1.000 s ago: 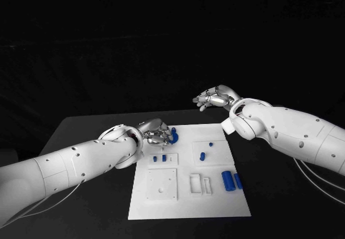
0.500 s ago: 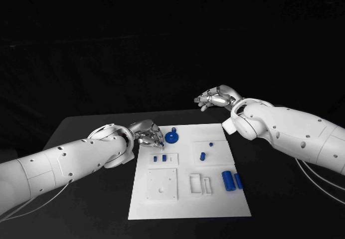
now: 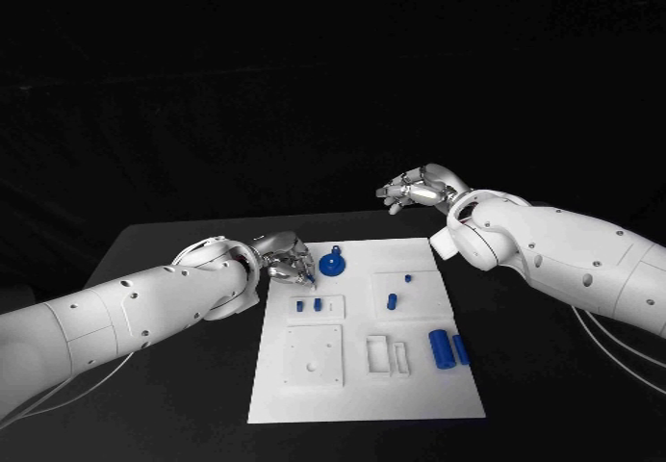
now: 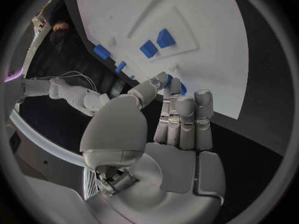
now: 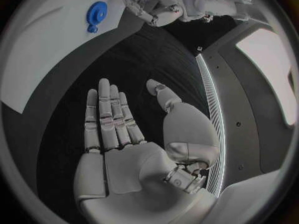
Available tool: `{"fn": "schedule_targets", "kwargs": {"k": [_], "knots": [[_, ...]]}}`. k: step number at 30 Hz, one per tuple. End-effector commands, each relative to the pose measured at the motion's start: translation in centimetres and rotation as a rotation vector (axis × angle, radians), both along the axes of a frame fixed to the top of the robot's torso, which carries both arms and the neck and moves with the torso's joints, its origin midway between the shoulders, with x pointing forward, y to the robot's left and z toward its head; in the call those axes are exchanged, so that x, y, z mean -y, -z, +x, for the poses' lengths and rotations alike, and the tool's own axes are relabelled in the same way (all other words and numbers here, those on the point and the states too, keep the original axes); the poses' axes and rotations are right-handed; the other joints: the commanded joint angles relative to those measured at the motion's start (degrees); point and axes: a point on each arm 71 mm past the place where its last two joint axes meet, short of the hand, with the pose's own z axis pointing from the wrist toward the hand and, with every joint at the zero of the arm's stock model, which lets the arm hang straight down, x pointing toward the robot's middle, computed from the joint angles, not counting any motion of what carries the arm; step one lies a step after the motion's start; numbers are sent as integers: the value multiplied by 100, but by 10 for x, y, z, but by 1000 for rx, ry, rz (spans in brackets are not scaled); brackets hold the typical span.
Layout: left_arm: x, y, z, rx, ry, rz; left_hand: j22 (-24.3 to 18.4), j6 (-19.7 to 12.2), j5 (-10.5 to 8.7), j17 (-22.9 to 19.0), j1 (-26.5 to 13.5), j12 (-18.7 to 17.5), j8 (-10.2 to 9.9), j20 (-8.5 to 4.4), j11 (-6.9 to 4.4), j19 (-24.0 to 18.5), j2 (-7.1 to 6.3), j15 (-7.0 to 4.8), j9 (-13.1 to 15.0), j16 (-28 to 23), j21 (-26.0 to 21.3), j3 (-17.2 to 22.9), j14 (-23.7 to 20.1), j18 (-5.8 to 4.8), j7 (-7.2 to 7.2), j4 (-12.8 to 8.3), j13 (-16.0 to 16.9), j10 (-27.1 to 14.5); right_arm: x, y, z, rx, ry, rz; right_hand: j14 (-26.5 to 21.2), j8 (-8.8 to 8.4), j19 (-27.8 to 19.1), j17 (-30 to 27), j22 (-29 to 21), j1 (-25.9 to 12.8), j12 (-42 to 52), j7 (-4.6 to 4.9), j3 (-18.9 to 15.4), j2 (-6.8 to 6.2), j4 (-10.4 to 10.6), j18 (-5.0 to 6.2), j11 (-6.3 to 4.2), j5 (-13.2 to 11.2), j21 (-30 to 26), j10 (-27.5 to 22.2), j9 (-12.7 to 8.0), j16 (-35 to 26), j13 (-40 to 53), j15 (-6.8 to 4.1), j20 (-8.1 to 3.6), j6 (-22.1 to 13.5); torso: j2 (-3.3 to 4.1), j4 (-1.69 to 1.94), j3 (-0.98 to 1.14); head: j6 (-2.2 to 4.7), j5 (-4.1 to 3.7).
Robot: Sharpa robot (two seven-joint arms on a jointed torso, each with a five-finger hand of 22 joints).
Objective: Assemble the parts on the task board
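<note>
The white task board lies in the middle of the black table. A round blue gear-like part rests on the board's far left corner. My left hand hovers just left of it, fingers curled, pinching a small blue piece at the fingertips. A sliver of blue shows behind its fingertips in the left wrist view. My right hand is raised beyond the board's far edge, palm flat, fingers together and empty.
Two small blue pieces sit in a recess on the board's left. A slender piece and a tiny one lie right of centre. Two blue cylinders lie near the right edge. Bare table flanks the board.
One second ago my left hand was at the round blue part on the board. It has stayed closed; the part still lies on the board and the hand has drawn back leftward.
</note>
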Motion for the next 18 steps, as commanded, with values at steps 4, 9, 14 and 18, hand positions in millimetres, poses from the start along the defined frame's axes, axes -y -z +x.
{"fn": "schedule_targets", "kwargs": {"k": [4,9,14,18], "knots": [[6,1,0,0,28,14,10,51,18,6,3,-17,22,-178,4,11,60,10,9,40,31,22,38,291,-3,-2,6,33,-2,0,0,0,-13,3,0,15,-7,-9,7,-20,32,-1,-19,-6,13,35,38,39,-31,13,-7,-17,-10,47,27,-39,-1,-2,6,-7,0],[6,3,1,-10,29,28,11,51,18,6,4,-20,21,-178,4,12,62,10,8,40,32,24,38,291,-2,-1,5,34,-2,0,0,0,-12,3,0,15,-8,-9,8,-20,33,-1,-19,-6,13,35,38,40,-31,13,-7,-18,-12,47,27,-39,-1,-3,7,-7,-1],[4,5,1,-35,31,43,12,48,17,7,3,-27,18,-179,5,12,65,11,6,40,33,25,37,290,-1,1,3,34,-2,0,0,0,-12,3,0,16,-8,-9,8,-20,34,-1,-19,-6,13,35,38,40,-31,13,-8,-18,-15,47,28,-39,-3,0,7,-16,-4],[4,6,0,-43,33,47,13,47,17,7,-1,-31,16,-178,6,11,66,11,6,38,33,24,34,289,0,3,2,35,-2,0,0,0,-12,3,0,16,-8,-9,8,-20,34,-1,-19,-6,14,35,38,40,-31,13,-9,-18,-16,47,28,-39,-3,-1,4,-15,-3]]}}
